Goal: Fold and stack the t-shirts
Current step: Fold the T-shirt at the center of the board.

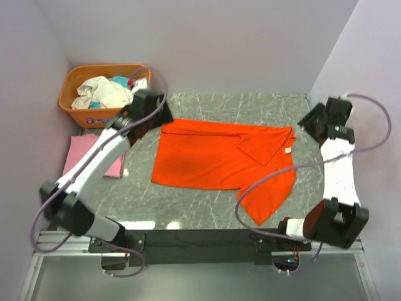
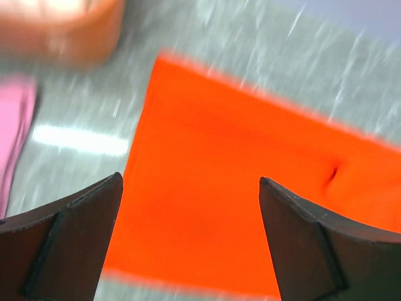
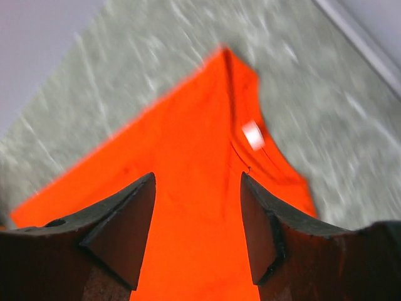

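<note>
Dark jaws of the left gripper [image 2: 189, 182] are seen at the bottom of the left wrist view, spread wide with nothing between them; the claw is released. Below it the orange-red t-shirt [image 2: 207, 207] is shown, blurred, with its left edge on the grey marbled table [image 2: 81, 106]. The jaws of the right gripper [image 3: 197, 179] are likewise parted, less widely, and nothing is grasped. The same shirt's neck end is seen beneath them, where a small white label [image 3: 253, 135] is sewn at the collar.

From above, the orange-red t-shirt [image 1: 213, 160] is spread flat across the middle of the table [image 1: 250, 106]. A flap of cloth is folded over its far right part, the label [image 1: 289, 150] is found at its right edge, and one part trails toward the near right, close to the table's near edge. The left gripper [image 1: 150, 103] is held over the shirt's far left corner, and the right gripper [image 1: 316, 119] just beyond the shirt's far right corner.

The pink t-shirt [image 1: 76, 150] is laid flat at the left edge of the table, well apart from the orange-red one and partly hidden by the left arm. Just beyond it, in the far left corner, an orange plastic basket [image 1: 75, 116] is placed, and crumpled pale clothes [image 1: 103, 91] are piled in it.
</note>
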Motion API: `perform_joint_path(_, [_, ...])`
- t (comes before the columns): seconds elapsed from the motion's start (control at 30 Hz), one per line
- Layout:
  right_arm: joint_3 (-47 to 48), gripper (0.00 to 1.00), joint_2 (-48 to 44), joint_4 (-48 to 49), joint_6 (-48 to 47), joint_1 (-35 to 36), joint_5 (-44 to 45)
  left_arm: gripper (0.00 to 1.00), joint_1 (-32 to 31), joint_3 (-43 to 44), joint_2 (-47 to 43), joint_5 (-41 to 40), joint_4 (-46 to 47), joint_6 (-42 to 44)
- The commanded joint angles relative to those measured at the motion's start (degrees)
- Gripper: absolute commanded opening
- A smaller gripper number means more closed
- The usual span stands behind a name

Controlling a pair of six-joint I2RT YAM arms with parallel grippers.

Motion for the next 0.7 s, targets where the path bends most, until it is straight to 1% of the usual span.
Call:
perform_joint_path(0.0, [-8.8, 0.64, -5.5, -7.1, -0.4, -0.5, 3.0, 0.95, -0.4, -13.3, -5.8, 1.2, -9.8, -7.1])
perform_joint_path(0.03, [-11.5, 0.64, -8.7, -7.6, -0.5, -0.6, 2.6, 0.95, -0.5, -19.6, -10.1, 2.7, -10.0, -7.8])
perform_joint_path(0.1, [-13.5, 0.64, -11.1, -9.4, -1.0, -0.6, 1.7, 0.95, -0.8, -25.7, -14.2, 4.5, -9.5, -9.9])
perform_joint_path(0.13, [-15.4, 0.65, -13.2, -9.7, -1.5, -0.6, 1.6, 0.95, -1.1, -31.3, -18.0, 6.2, -9.1, -10.6])
perform_joint_path(0.2, [-17.3, 0.65, -15.4, -10.8, -1.9, -0.6, -1.4, 0.94, -1.2, -36.0, -20.8, 7.3, -8.4, -12.5])
perform_joint_path(0.23, [-19.5, 0.65, -17.4, -10.9, -2.0, -0.6, -1.9, 0.94, -1.2, -39.7, -22.5, 8.0, -8.1, -13.0])
perform_joint_path(0.3, [-21.6, 0.65, -19.2, -11.2, -2.0, -0.6, -2.4, 0.92, -1.2, -42.2, -23.3, 9.3, -7.1, -14.3])
perform_joint_path(0.33, [-24.2, 0.67, -21.0, -11.2, -1.7, -0.6, -3.3, 0.92, -1.2, -44.3, -23.4, 9.5, -6.6, -14.7])
perform_joint_path(0.4, [-26.8, 0.68, -22.7, -10.2, -1.1, -0.6, -3.8, 0.89, -1.1, -45.8, -22.7, 9.2, -4.7, -15.7])
perform_joint_path(0.43, [-29.0, 0.73, -24.0, -9.8, -0.7, -0.6, -3.8, 0.88, -1.1, -46.4, -21.3, 9.1, -4.2, -15.9])
perform_joint_path(0.47, [-29.6, 0.73, -24.3, -9.7, -0.7, -0.6, -4.0, 0.87, -1.1, -46.3, -20.4, 9.0, -3.9, -16.2])
perform_joint_path(0.57, [-30.0, 0.69, -25.0, -10.5, -0.4, -0.6, -2.9, 0.83, -1.2, -46.0, -17.3, 7.7, -2.4, -17.7])
perform_joint_path(0.67, [-31.1, 0.68, -25.3, -10.4, -0.1, -0.5, -2.7, 0.80, -1.1, -45.9, -15.7, 5.2, -0.9, -19.6])
